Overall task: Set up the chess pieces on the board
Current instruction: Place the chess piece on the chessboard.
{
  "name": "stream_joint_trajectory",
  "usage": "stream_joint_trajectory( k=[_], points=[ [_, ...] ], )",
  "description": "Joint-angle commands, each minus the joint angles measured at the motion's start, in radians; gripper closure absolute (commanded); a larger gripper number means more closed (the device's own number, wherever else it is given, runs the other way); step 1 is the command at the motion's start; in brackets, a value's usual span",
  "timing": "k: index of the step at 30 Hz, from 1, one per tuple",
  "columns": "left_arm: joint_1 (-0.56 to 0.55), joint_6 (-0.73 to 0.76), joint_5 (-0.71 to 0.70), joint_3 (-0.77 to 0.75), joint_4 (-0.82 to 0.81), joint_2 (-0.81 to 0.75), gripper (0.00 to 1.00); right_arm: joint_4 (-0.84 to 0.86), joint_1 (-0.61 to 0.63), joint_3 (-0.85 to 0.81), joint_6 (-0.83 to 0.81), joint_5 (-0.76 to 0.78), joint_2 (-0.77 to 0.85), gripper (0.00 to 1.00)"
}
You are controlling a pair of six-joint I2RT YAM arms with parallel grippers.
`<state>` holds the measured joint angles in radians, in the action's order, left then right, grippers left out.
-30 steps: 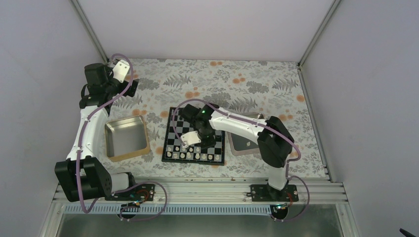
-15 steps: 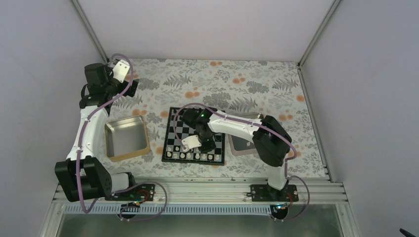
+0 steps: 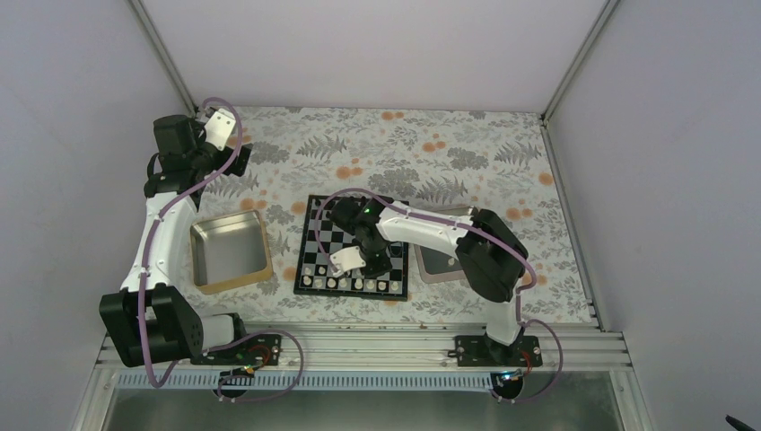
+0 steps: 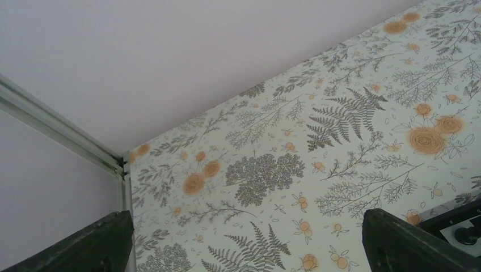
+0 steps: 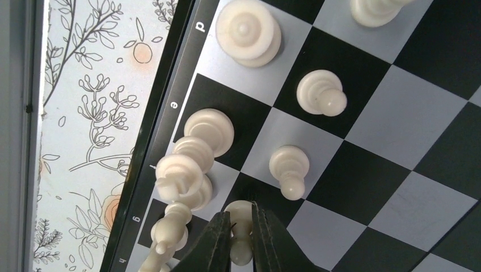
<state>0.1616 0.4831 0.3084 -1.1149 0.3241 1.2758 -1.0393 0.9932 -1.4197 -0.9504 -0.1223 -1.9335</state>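
Chess pieces (image 5: 248, 35): tiny, light, rigid, smooth, tip easily; grip by narrow stem. Right claw (image 5: 241, 241) pinching pawn (image 5: 240, 212) at near rows of board (image 5: 170, 122). Left claw (image 4: 247, 249) spread, empty, far left above surface (image 4: 340, 113)

The right claw (image 5: 241, 241) hangs over the board (image 3: 313, 226), a pawn (image 5: 240, 215) between its fingers. More chess pieces (image 3: 345, 284) stand just nearer, one tray (image 3: 231, 288) off to its left, another tray (image 3: 440, 266) close on its right.

The right pincer (image 5: 241, 226) (clamped on a white pawn (image 5: 240, 211)) has eased toward the near rows of the board (image 5: 170, 113).
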Motion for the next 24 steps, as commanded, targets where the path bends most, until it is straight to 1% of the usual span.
stream_joint_trajectory(
  k=[1, 9, 18, 24],
  points=[
    [0.006, -0.006, 0.019, -0.006, -0.013, -0.02, 0.0, 0.011, -0.011, 0.016, -0.011, -0.006, -0.016, 0.87],
    [0.006, -0.006, 0.011, -0.006, -0.016, -0.021, 0.0, 0.03, -0.023, 0.019, -0.004, 0.016, -0.005, 0.77],
    [0.006, -0.005, 0.015, -0.006, -0.015, -0.021, 0.0, -0.019, -0.051, -0.005, 0.008, 0.046, 0.107, 0.73],
    [0.006, -0.003, 0.023, -0.007, -0.009, -0.027, 0.0, -0.082, -0.063, -0.013, 0.01, 0.006, 0.179, 0.72]
  ],
)
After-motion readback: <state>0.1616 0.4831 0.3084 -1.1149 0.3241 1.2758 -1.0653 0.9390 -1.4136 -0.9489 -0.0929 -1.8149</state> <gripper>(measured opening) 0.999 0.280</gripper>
